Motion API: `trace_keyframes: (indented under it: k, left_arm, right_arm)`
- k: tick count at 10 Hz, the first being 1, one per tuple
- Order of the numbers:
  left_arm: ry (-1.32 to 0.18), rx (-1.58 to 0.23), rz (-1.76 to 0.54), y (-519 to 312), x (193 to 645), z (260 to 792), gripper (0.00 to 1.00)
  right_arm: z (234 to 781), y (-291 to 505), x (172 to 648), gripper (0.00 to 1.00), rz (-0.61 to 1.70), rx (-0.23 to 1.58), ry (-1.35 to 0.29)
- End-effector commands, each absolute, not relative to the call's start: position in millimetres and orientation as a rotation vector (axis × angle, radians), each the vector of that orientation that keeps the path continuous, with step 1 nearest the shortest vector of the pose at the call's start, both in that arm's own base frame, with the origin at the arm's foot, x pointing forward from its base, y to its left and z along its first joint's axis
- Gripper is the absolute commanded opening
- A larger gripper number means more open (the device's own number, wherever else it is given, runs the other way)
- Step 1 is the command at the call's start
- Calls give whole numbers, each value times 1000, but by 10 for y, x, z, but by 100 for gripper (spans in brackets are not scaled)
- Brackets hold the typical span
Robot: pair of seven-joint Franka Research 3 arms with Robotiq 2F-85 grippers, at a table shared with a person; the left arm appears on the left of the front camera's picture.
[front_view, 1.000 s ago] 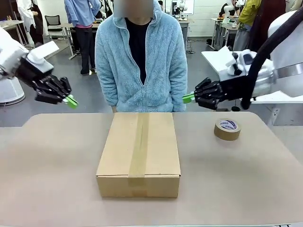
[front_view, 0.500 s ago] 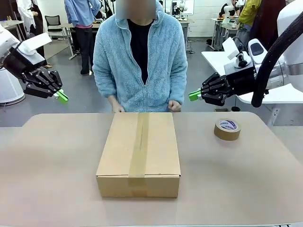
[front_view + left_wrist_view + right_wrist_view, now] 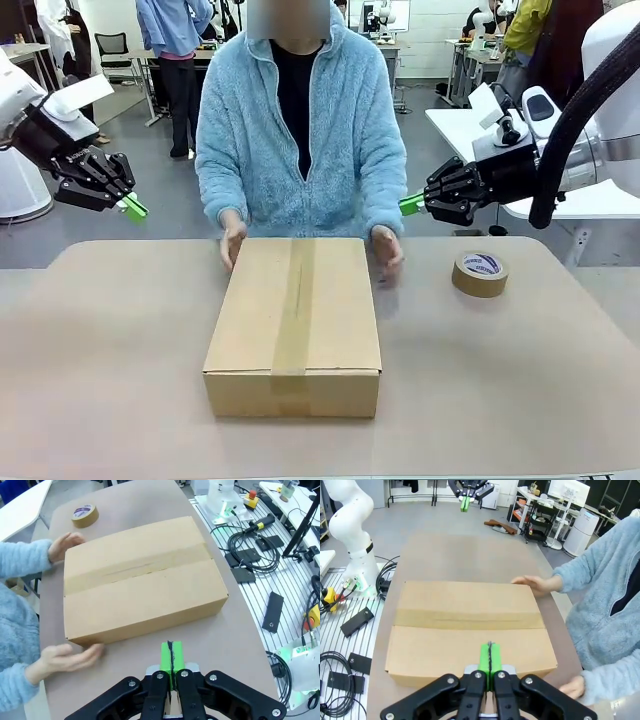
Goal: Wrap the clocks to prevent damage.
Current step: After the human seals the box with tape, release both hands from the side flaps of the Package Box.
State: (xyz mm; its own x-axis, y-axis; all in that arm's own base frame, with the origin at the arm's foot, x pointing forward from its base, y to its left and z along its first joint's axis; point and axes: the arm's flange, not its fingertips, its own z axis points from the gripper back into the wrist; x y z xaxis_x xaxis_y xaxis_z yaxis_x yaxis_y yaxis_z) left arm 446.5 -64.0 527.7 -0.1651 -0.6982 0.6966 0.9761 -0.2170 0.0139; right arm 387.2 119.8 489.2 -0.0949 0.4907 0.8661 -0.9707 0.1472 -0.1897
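From my seat I see the left gripper (image 3: pixel 133 207) hanging above the table's (image 3: pixel 100 340) far-left corner, green pads pressed together, holding nothing. In the middle sits the taped cardboard box (image 3: pixel 294 325); the person's hands (image 3: pixel 232 243) rest at its far corners. No wrapped clocks are visible to me. The right gripper (image 3: pixel 408 204) hovers closed and empty, right of centre, beyond and left of the tape roll (image 3: pixel 479 273).

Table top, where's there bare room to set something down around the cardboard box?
Bare table runs left of the cardboard box, and between the box and the near edge. Right of the box is free too, in front of the tape roll. It is crowded at the box's far corners, where the person's hands rest.
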Motion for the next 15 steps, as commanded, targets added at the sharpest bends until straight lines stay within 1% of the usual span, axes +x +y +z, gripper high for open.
trace_keyframes:
  k: [1, 10, 11, 12, 13, 14, 15]
  left_arm:
    - [-573, -673, -1699, -647, 4471, 5290, 0]
    - [-573, -673, -1699, -647, 4471, 5290, 0]
    - [-562, -677, -1695, -641, 4464, 5278, 29]
    - [-581, -705, -1660, -666, 4531, 5319, 56]
    - [-558, -710, -1669, -692, 4636, 5349, 85]
    - [-561, -708, -1657, -676, 4536, 5297, 100]
    - [-558, -708, -1659, -653, 4520, 5274, 100]
  right_arm:
    - [4885, 1203, 3905, 1, 1377, 639, -1034]
    - [4885, 1203, 3905, 1, 1377, 639, -1034]
    - [4893, 1198, 3873, 1, 1368, 626, -1017]
    - [4886, 1210, 3869, 61, 1383, 648, -998]
    - [4930, 1243, 3904, 61, 1380, 646, -997]
    - [4916, 1263, 3859, 100, 1401, 654, -972]
    - [4909, 1280, 3859, 62, 1413, 656, -961]
